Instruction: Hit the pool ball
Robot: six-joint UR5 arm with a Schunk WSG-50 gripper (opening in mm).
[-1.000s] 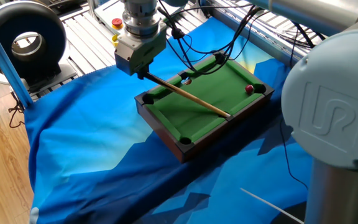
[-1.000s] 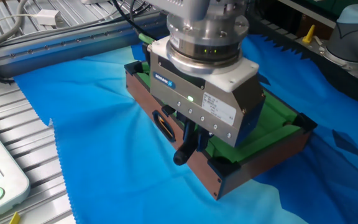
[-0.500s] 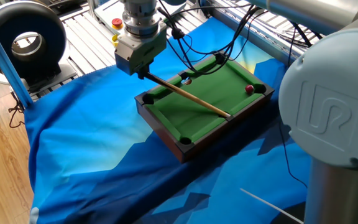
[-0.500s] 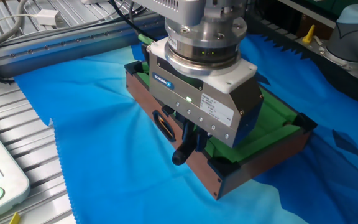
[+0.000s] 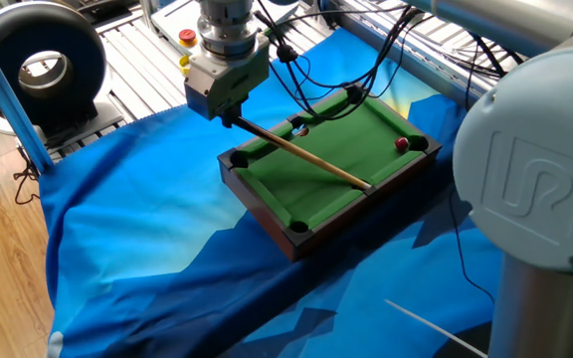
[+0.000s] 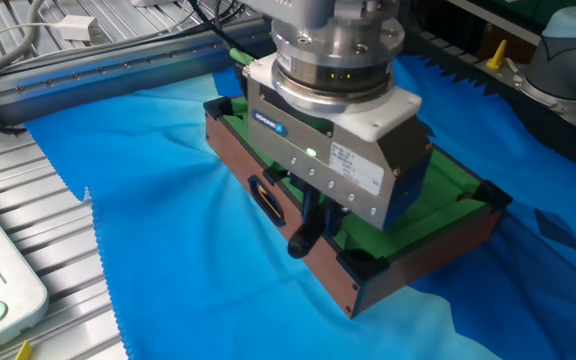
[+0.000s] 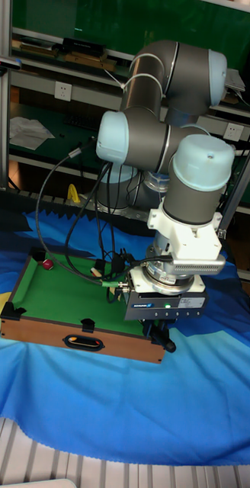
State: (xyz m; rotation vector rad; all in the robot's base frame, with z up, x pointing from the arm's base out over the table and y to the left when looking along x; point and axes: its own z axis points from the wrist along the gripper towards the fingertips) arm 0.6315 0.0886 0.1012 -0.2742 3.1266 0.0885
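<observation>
Compared with the frame a second earlier, the miniature pool table [image 5: 296, 204] has shifted slightly, its near corner pushed a little toward the robot's base, and the pincer [image 5: 229, 119] with its grey housing sits marginally further along in the other fixed view; the wooden cue [image 5: 301, 155] keeps the same diagonal line across the green felt. The pincer is closed on the butt end of the cue, whose dark end [image 6: 301, 243] protrudes below the housing beside the table's brown side rail. The cue's tip rests near the rail on the side facing the robot's base. The pool ball [image 5: 402, 144] is a tiny glossy dark-red sphere; the white spot is too small to make out here. It lies on the felt just beside a corner pocket at the table's far end, well apart from the cue tip. A blue cloth [image 5: 137, 229] covers the tabletop beneath the table.
</observation>
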